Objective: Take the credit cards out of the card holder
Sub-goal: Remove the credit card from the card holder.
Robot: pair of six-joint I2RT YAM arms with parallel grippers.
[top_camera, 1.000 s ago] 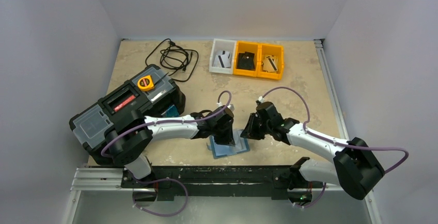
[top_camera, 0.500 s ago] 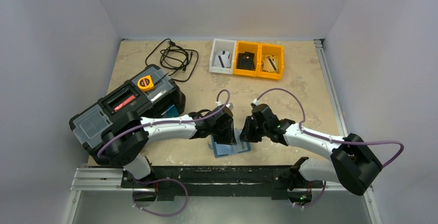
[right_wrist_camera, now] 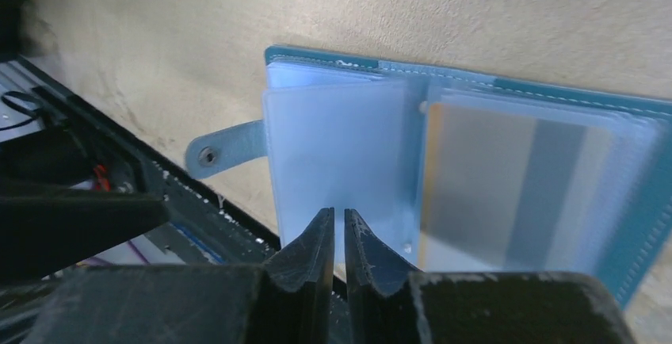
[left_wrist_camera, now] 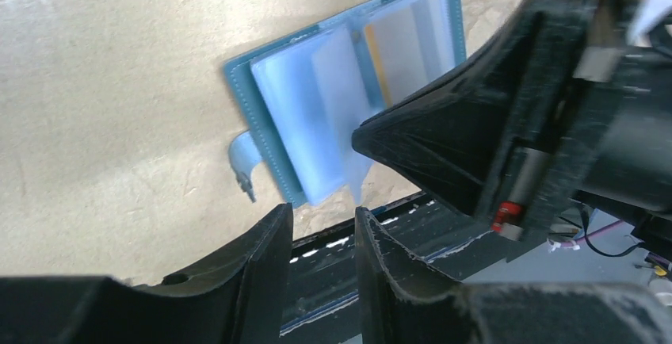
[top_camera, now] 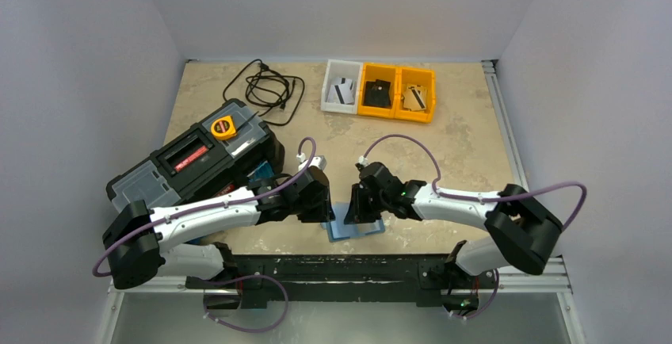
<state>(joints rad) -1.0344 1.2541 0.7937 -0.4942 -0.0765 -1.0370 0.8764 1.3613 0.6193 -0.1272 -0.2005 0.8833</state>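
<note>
**Card holder's open, cards not out yet**

The card holder [top_camera: 351, 231] lies open and flat at the table's [top_camera: 475, 138] 6 o'clock, right by the near edge. The right claw [right_wrist_camera: 333, 237] comes over it from the right, nearly pressed together at the edge of a floppy clear pocket [right_wrist_camera: 341, 154]. I can't tell if it's actually nipping it. The left claw [left_wrist_camera: 321, 269] hangs at the holder's 10 o'clock, spread and empty. One striped card [right_wrist_camera: 515, 193] shows at 3 o'clock in the right wrist view. My guess: the holder's light and will slide, the pockets are soft, the cards stiff and slick — so pin the cover and grab a card's exposed edge.
</note>
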